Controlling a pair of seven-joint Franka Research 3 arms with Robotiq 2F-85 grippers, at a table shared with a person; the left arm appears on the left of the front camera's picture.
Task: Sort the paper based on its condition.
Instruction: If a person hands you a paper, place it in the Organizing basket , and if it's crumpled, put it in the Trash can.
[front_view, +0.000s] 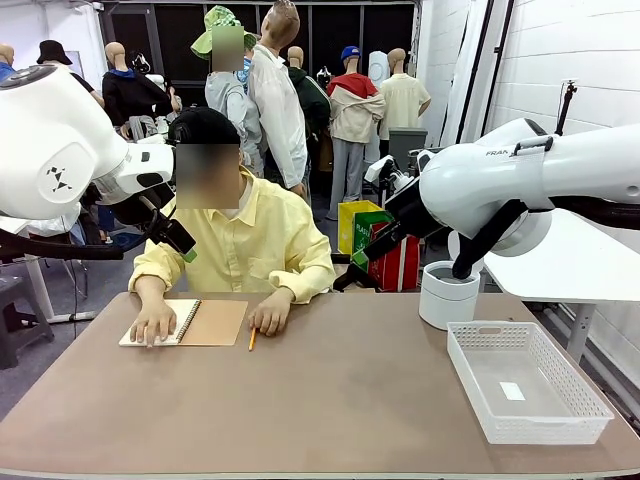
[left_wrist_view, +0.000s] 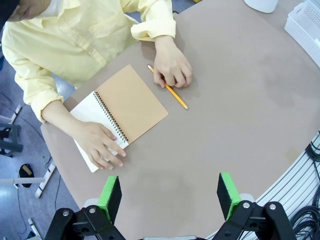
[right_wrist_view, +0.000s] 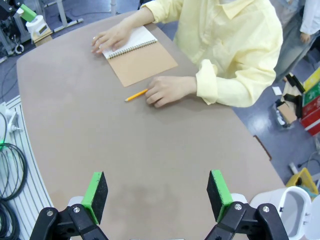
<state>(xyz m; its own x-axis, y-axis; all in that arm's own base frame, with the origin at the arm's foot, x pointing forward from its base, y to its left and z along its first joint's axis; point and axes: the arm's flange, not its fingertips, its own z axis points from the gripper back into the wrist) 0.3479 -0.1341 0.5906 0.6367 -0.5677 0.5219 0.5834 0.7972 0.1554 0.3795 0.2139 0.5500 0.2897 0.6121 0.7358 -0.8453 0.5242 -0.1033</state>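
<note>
The left gripper (left_wrist_view: 170, 194) and right gripper (right_wrist_view: 157, 194) are held raised, jaws spread and empty, while the notebook (left_wrist_view: 132, 102) is pinned flat by a hand (left_wrist_view: 102, 145), perhaps for tearing out a page.

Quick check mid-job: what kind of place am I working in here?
Probably a robotics lab: white left arm and right arm flank a brown table, a painted block wall behind, cables alongside.

white left arm (front_view: 60, 140) raised, elbow bent | black green-padded left pincer (left_wrist_view: 169, 195) tilted downward, jaws wide apart, empty | white right arm (front_view: 520, 180) raised, reaching inward | black green-padded right pincer (right_wrist_view: 156, 194) tilted downward, jaws wide apart, empty
</note>
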